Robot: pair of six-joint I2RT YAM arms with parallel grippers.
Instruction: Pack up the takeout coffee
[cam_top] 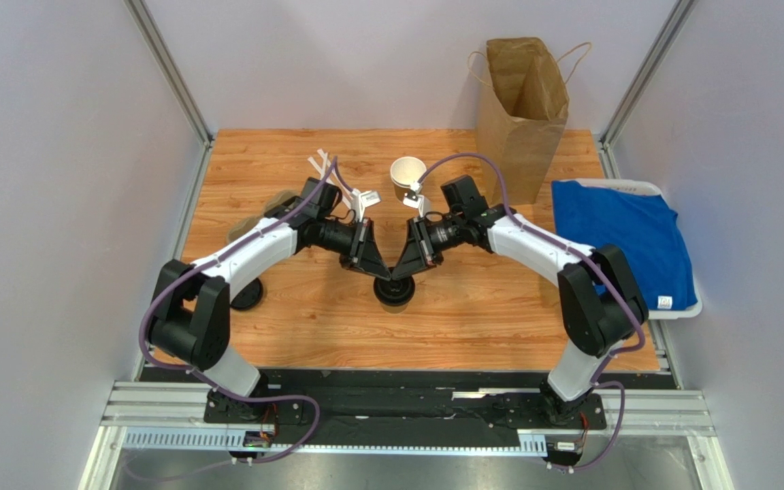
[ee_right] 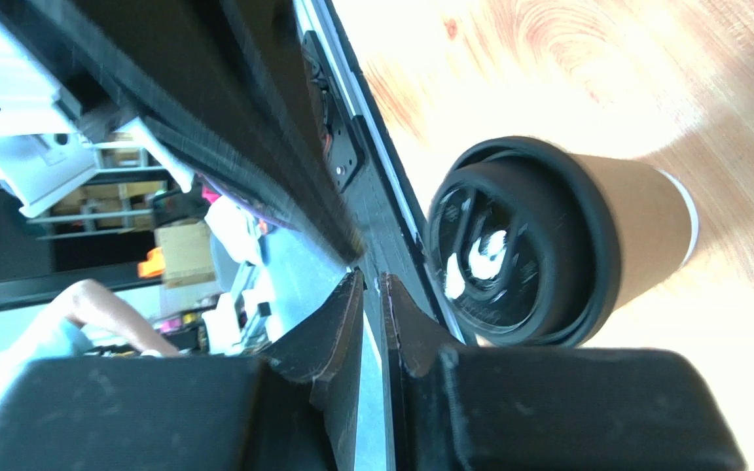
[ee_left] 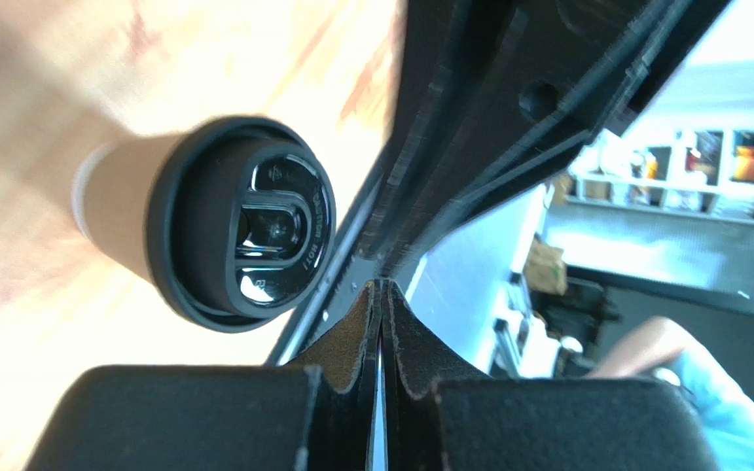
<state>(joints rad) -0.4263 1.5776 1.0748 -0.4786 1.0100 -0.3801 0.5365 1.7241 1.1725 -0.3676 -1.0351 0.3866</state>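
Small brown kraft paper cup with round black plastic lid (cam_top: 394,291) stands on the wooden tabletop (cam_top: 468,316), not yet packed. Left gripper (ee_left: 381,299) and right gripper (ee_right: 372,294) sit beside it, pinched closed, empty. Tall brown paper bag (cam_top: 522,112) waits well apart.

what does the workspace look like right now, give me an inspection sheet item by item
surface: wooden table, plank grain
job's things: takeout coffee upright near the middle, black lid on, not grasped; paper bag standing open at the far right
clutter: lidless cup; grey-brown pulp carrier partly under the left arm; black round thing; white stirrers; blue cloth on a white tray
grippers: left gripper shut, empty; right gripper shut, empty; tips close together beside the coffee's lid
cables: purple cables loop along both arms, no snag seen
surroundings: pale walls; a person's arm beyond the cell
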